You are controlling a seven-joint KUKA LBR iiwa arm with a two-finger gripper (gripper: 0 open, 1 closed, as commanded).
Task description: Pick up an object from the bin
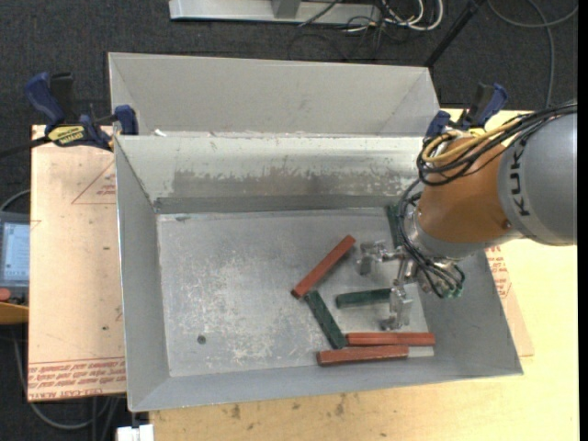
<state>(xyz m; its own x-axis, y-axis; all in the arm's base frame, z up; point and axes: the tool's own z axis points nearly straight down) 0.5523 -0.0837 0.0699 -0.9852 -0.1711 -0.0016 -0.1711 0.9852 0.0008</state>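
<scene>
Camera view: nothing is lifted yet, so closing on a thing and raising it are judged left to do. The claw (384, 288) is seen spread open, low in the lower right of the bin (230, 338). A short dark green bar (358, 298) lies flat between its fingers, unclamped, with a red-brown stick (386, 339) just below.

Letters "KU" on the grey arm link (549, 184)
</scene>
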